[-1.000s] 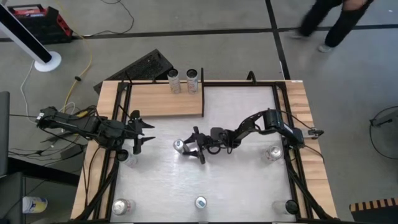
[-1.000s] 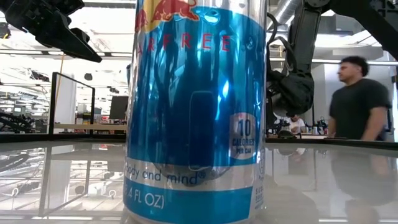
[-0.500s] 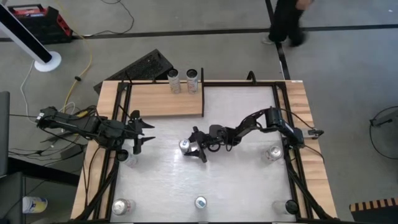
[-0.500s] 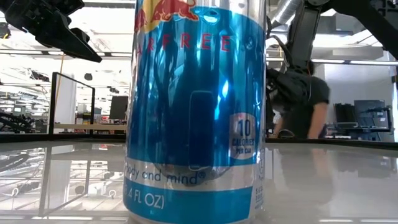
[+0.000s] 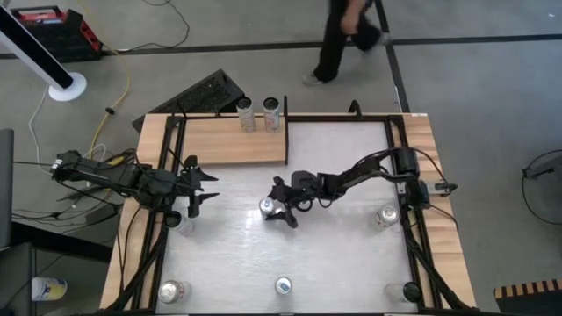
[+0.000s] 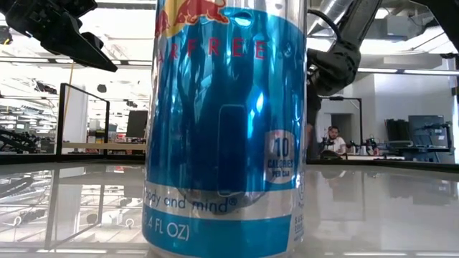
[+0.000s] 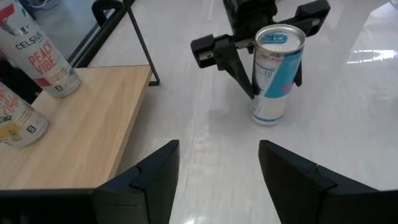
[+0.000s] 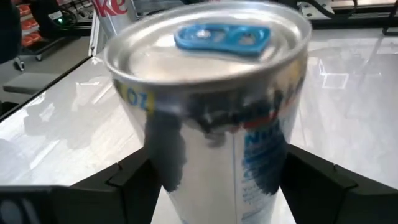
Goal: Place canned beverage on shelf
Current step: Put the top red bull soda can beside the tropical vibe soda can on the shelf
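Observation:
A silver and light-blue can (image 5: pixel 267 207) stands near the table's middle, also in the left wrist view (image 7: pixel 277 74) and the right wrist view (image 8: pixel 211 112). My right gripper (image 5: pixel 279 204) is shut on it. The shelf (image 5: pixel 233 140), a pale wood board, lies flat at the far left and bears two upright cans (image 5: pixel 245 114) (image 5: pixel 272 112) at its far edge. My left gripper (image 5: pixel 198 189) is open and empty near the table's left side, close to the shelf's near edge; its fingers (image 7: pixel 155 180) show in its wrist view. My right gripper pinches the can's upper side wall (image 7: pixel 256 87) between its two fingers, one finger (image 8: pixel 130 180) on each side. The fingers come from the table's right, slanting down. The can is about upright, slightly tilted; whether its base touches the tabletop I cannot tell.
Loose cans (image 5: pixel 178 221) stand at the near left (image 5: pixel 171 290), near middle (image 5: pixel 283 285), right side (image 5: pixel 386 215) and under the left arm. The near-middle can (image 6: pixel 226 122) fills the low view. A dark round thing (image 5: pixel 411 290) is near right. A person (image 5: pixel 347 35) walks beyond the table.
My right gripper has drawn back a little toward the table's right edge, and the can between its fingers has gone with it, turning from tilted to about upright. The person beyond the table has walked from right to left.

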